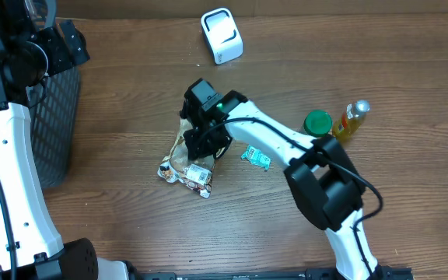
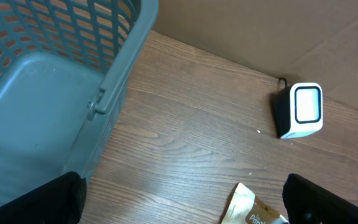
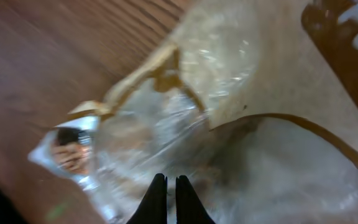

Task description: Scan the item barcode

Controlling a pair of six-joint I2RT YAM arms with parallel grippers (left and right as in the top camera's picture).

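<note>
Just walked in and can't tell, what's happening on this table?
The right gripper is shut, its tips down on the crinkly snack bag mid-table; whether it has pinched the film is unclear. The left gripper hangs open beside the grey basket, holding nothing. The white scanner stands near the far edge, away from the bag.

Snack bag [image 2: 252,210]: white lettering, cut off, illegible.

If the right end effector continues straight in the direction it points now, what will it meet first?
Most likely the snack bag: its crinkled clear and brown film fills the view directly ahead of the shut right end effector. Depth is unclear; the tips may already touch it.
</note>
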